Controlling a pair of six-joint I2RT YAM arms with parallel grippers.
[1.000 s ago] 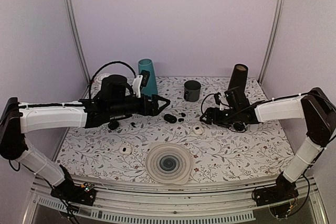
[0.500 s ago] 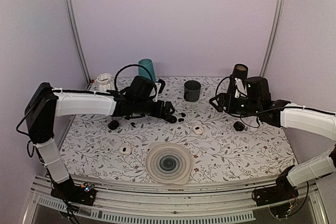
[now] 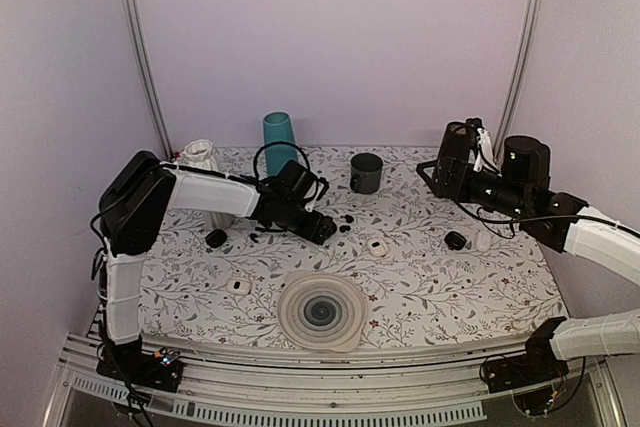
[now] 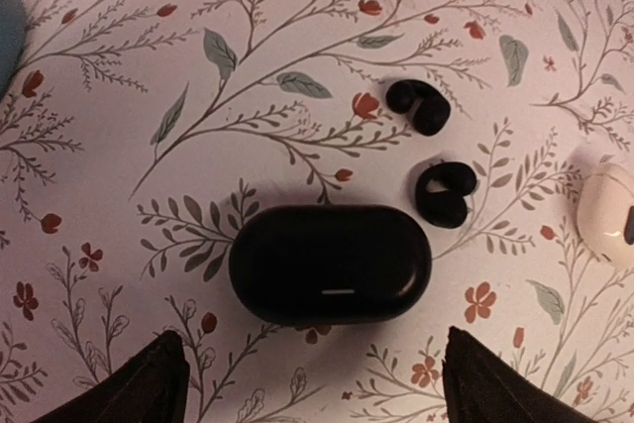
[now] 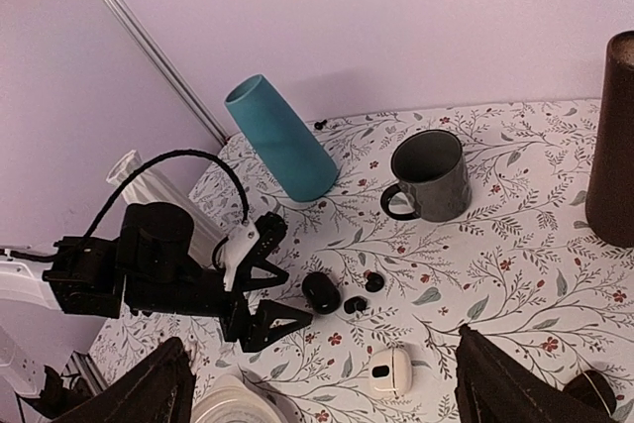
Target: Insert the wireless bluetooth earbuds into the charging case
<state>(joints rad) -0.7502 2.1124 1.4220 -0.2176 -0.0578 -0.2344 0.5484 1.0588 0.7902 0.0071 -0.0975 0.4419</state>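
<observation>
Earbuds (image 4: 441,210) lie beside closed black case (image 4: 330,264), white case (image 4: 609,210) near; left gripper (image 4: 312,339), right gripper (image 5: 319,344) spread wide.

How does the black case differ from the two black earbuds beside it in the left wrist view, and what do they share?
Size: the black case is far larger than the upper earbud or the lower earbud.
Shape: the case is one smooth oval pebble; each earbud is a curved piece with two lobes.
Marking: the case bears a short pale line; the earbuds show none.
Shared: all glossy black, lying apart on the flowered table.
</observation>
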